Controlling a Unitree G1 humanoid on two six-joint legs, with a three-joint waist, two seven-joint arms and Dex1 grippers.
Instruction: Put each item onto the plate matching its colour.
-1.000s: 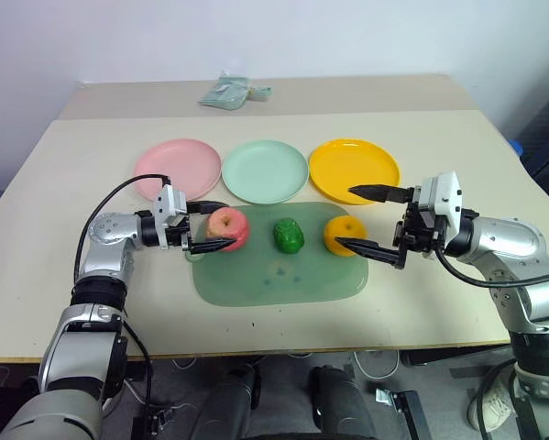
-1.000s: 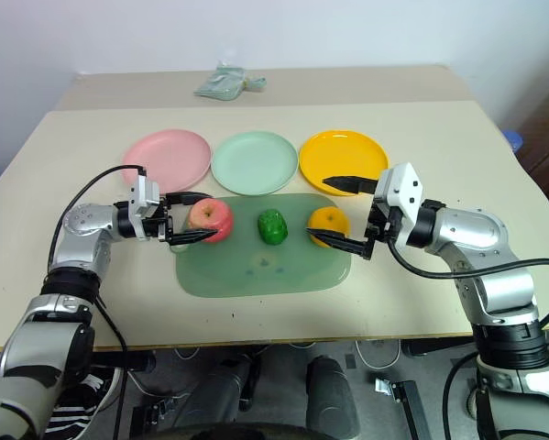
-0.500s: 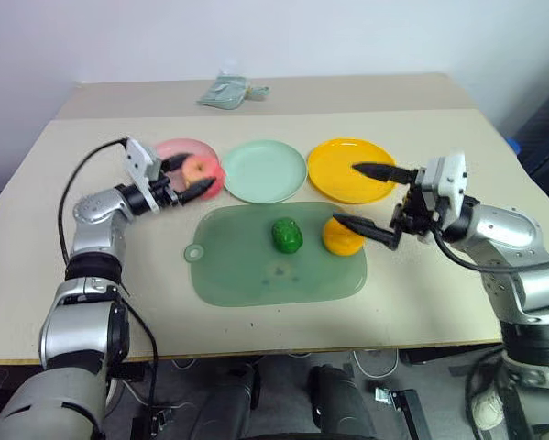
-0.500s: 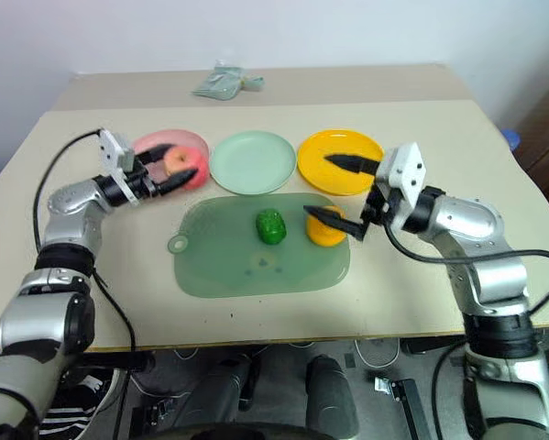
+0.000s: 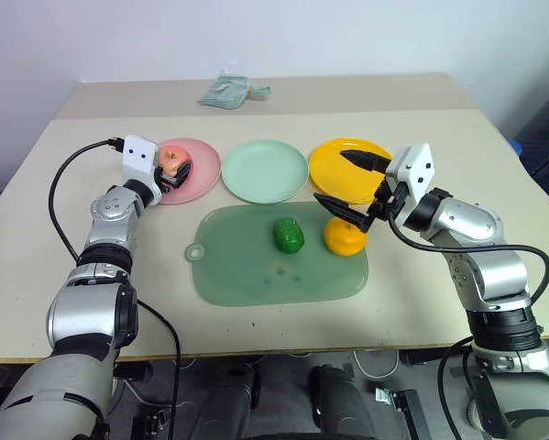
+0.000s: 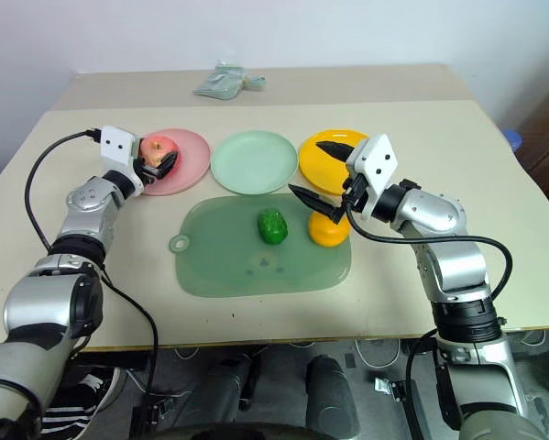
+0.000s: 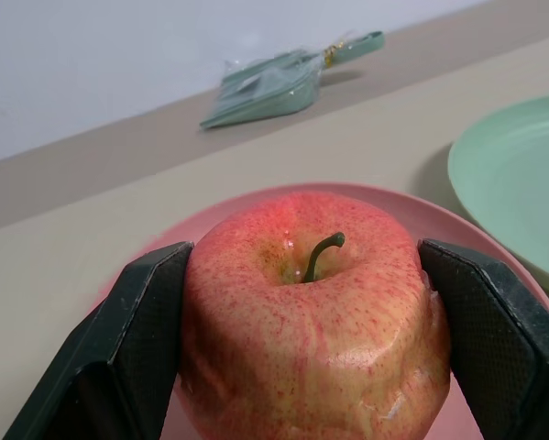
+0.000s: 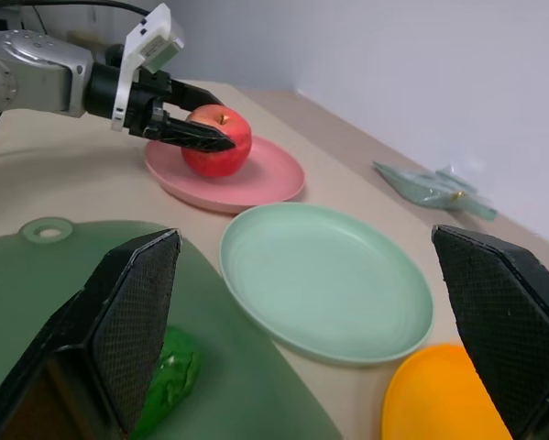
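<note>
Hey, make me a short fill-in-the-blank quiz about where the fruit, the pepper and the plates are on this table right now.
1. The apple sits on the ____ plate.
2. The green pepper and the orange lie on the pale-green ____.
3. The plate between the pink plate and the yellow plate is ____ in colour.
4. The right gripper, fingers spread wide, hangs just above the ____.

Missing words: pink; cutting board; mint green; orange
</note>
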